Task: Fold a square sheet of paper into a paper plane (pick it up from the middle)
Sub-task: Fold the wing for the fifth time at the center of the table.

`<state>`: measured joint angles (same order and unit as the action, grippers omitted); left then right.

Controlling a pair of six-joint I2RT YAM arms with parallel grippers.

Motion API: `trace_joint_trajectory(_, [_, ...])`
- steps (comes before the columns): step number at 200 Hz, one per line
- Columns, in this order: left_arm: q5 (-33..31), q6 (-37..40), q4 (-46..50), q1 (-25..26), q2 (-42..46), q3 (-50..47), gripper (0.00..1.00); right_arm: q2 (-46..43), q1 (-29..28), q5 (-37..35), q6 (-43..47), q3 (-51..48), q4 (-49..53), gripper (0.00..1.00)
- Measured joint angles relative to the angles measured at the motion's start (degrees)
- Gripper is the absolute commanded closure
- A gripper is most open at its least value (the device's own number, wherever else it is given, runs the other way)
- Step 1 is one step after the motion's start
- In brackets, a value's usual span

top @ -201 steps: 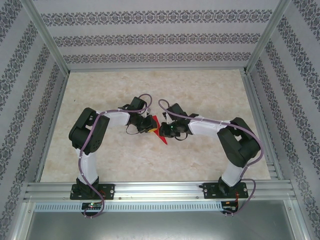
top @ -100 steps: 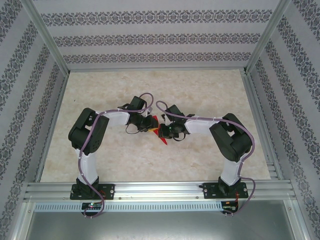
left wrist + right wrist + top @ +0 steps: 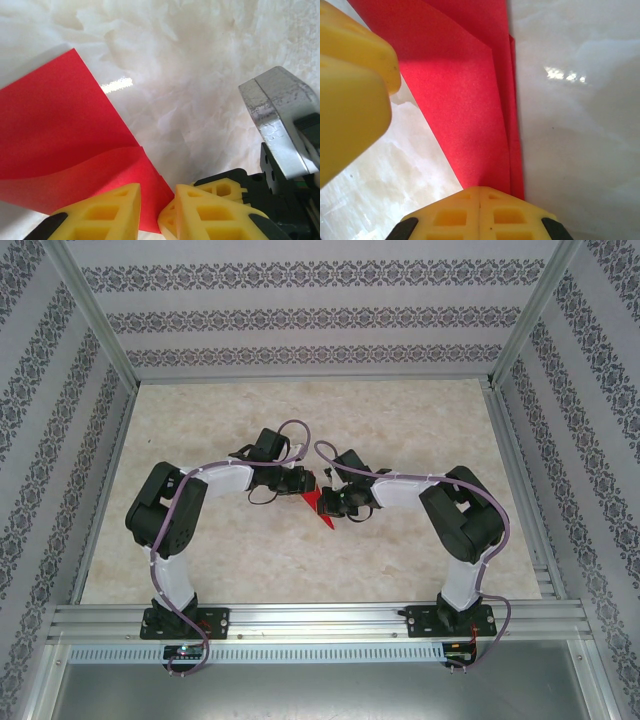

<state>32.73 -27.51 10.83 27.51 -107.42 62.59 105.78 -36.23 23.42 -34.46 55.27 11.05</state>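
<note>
**Light, floppy paper**

From above, the red sheet of paper sits mid-table, between the left gripper and the right gripper. Left wrist: jaws are a little apart at its corner. Right wrist: jaws pinch its layered edge. It looks easy to crumple, so hold the crease gently.

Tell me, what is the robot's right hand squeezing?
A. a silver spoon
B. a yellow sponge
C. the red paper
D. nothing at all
C: in the right wrist view the right hand is pressed shut, and the folded layers of the red paper run straight into the pinch.
</note>
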Motion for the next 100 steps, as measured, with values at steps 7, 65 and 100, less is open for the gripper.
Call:
trace_joint_trajectory(7, [-0.4,0.6,0.0,0.0,0.0,0.0,0.74,0.0,0.0,0.1,0.0,0.0,0.0,0.96])
trace_joint_trajectory(65, [-3.4,4.9,0.1,-0.1,-1.1,0.0,0.76,0.2,0.0,0.2,-0.2,0.0,0.0,0.96])
trace_joint_trajectory(100, [-4.0,6.3,-0.1,-0.1,-2.7,-0.1,0.76,0.2,0.3,0.3,-0.4,-0.2,-0.1,0.96])
